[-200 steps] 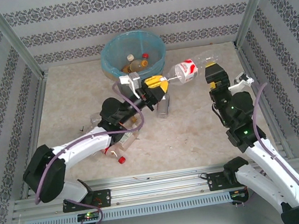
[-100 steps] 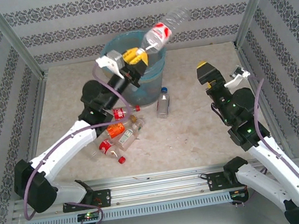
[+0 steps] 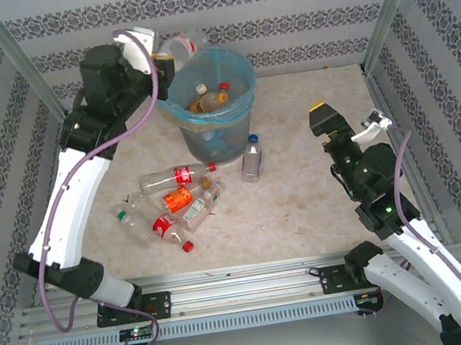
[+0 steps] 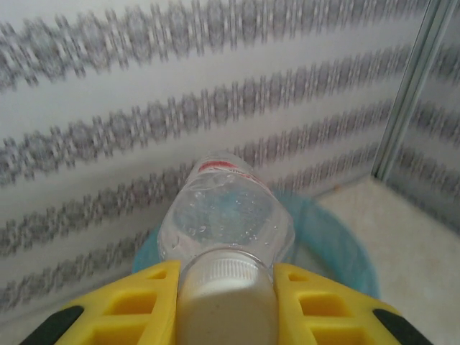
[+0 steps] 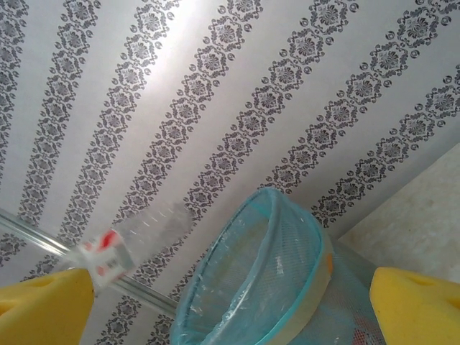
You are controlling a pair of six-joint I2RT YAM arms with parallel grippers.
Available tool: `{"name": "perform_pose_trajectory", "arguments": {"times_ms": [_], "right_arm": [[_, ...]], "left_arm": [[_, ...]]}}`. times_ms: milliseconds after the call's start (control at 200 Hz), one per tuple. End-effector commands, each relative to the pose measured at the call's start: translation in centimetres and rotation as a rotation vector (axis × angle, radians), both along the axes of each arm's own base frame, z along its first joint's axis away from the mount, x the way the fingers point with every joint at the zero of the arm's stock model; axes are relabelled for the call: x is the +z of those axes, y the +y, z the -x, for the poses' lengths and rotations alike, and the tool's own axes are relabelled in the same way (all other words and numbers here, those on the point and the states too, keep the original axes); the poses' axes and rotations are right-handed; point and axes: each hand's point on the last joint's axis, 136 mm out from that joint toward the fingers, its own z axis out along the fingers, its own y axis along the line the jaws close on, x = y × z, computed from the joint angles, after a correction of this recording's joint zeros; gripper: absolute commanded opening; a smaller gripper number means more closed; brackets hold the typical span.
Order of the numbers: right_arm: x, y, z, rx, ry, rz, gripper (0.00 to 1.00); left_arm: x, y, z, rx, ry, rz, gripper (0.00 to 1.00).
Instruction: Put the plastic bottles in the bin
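**A:** Where is the bottle that the left arm has?

**B:** That held bottle (image 4: 226, 212) is raised near the back wall (image 3: 293, 9), just by the far-left rim of the bin (image 3: 209, 141). The left fingers (image 4: 144, 298) are clamped on its neck at the white cap.

**A:** And the right fingers (image 5: 413, 305)?

**B:** Spread wide with nothing between them, above the surface (image 3: 303, 201), well to the right of the bin.

**A:** Anything inside the bin?

**B:** At least two bottles (image 3: 206, 100) lie in it.

**A:** And outside it?

**B:** A blue-capped bottle (image 3: 250, 159) lies on its side just in front of the bin. A cluster (image 3: 184, 198) of several lies on its side nearer the left arm, with red and orange labels showing.
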Motion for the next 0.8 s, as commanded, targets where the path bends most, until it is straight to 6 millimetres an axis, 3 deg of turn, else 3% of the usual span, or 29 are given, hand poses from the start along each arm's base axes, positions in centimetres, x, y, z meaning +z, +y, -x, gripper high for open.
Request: {"name": "perform_pose_trajectory", "arguments": {"times_ms": [0, 155, 265, 560, 794], "right_arm": [[-0.7, 0.2, -0.4, -0.003, 0.011, 0.027, 0.98], [-1.2, 0.4, -0.6, 0.006, 0.025, 0.033, 0.98], [-1.6, 0.4, -0.6, 0.006, 0.034, 0.033, 0.98], [-2.5, 0.7, -0.9, 0.015, 0.059, 0.037, 0.98], [-3.2, 1.2, -1.6, 0.03, 0.083, 0.036, 0.98]], "left_arm": [[-6.7, 0.8, 1.0, -0.02, 0.257, -0.204, 0.0], [-8.2, 0.0, 0.0, -0.045, 0.357, -0.265, 0.0], [-10.7, -0.4, -1.1, -0.031, 0.44, -0.377, 0.0], [-14.2, -2.1, -3.4, 0.056, 0.422, -0.642, 0.0], [-18.3, -3.3, -4.3, 0.013, 0.504, -0.705, 0.0]]}}
